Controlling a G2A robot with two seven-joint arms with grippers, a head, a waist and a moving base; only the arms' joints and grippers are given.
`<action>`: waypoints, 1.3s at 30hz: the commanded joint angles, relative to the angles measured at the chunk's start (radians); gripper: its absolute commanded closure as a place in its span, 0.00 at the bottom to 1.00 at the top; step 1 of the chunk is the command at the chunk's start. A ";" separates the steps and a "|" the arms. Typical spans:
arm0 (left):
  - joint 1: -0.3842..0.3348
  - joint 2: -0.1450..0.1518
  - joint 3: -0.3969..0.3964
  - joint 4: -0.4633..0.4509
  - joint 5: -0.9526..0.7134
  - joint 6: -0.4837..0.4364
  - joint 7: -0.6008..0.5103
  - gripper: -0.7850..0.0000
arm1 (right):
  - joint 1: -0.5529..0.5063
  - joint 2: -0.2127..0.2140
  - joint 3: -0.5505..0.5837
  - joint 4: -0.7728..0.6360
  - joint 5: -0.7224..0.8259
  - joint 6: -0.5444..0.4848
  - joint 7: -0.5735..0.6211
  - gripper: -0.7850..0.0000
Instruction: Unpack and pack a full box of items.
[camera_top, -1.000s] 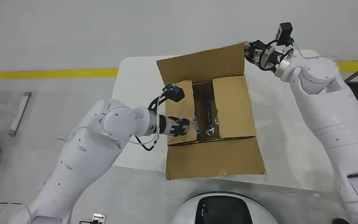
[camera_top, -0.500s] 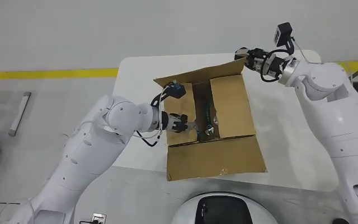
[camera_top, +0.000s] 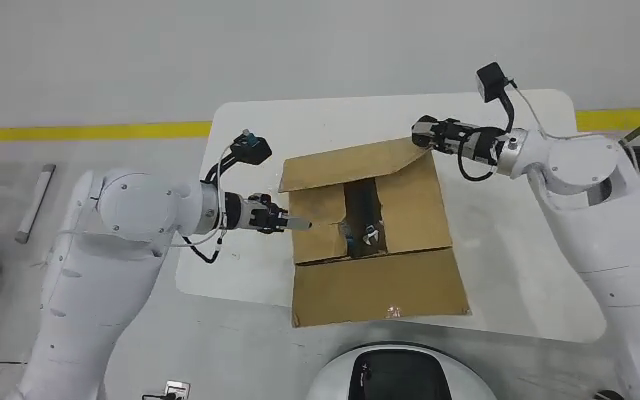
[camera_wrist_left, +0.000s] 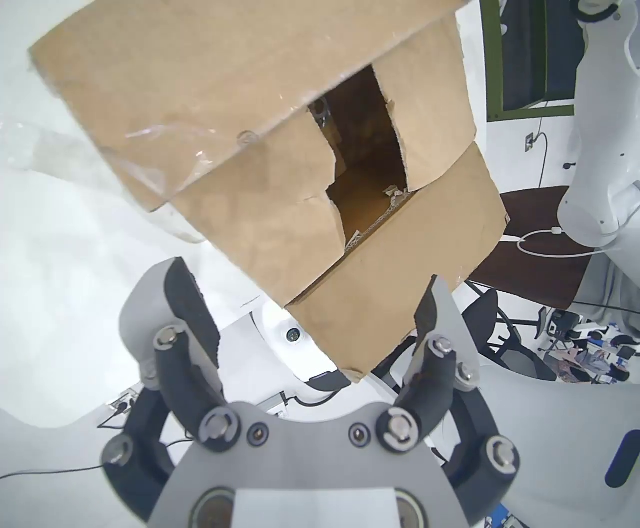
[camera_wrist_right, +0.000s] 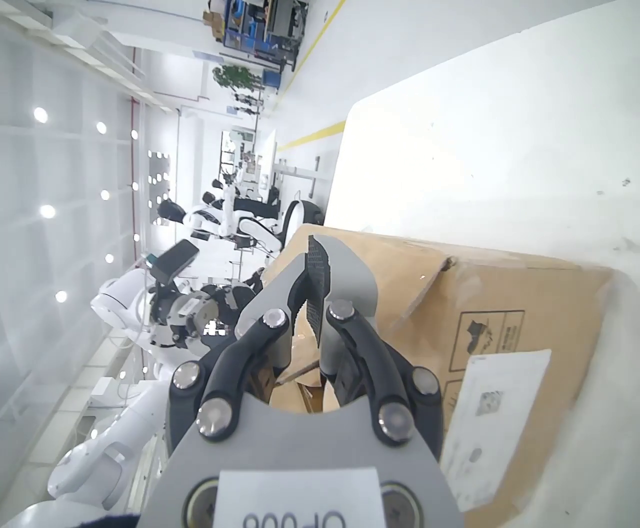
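Glossy white shells, rounded joints on left arm (camera_top: 130, 205) & right arm (camera_top: 570, 160). The left tool (camera_wrist_left: 307, 280) has grey metal fingers (camera_wrist_left: 150, 295), black ribbed pads (camera_wrist_left: 192, 305), black linkages w/ silver screws (camera_wrist_left: 216, 425), grey base plate, white label. The right tool (camera_wrist_right: 312, 265) has same build. Thin black cables (camera_top: 207, 255) loop behind each tool, w/ small black cam box (camera_top: 250, 148) there too.
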 joint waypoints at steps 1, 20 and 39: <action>0.041 0.018 -0.051 -0.010 0.038 0.005 -0.017 0.00 | -0.016 0.005 -0.008 -0.024 -0.058 0.000 0.005 1.00; 0.110 0.042 -0.121 -0.025 0.087 0.000 0.000 0.00 | -0.150 0.034 0.008 -0.212 -0.216 0.031 0.002 1.00; 0.453 0.193 -0.210 -0.249 0.415 -0.477 -0.025 0.00 | -0.178 0.035 -0.013 -0.237 -0.221 0.033 -0.073 1.00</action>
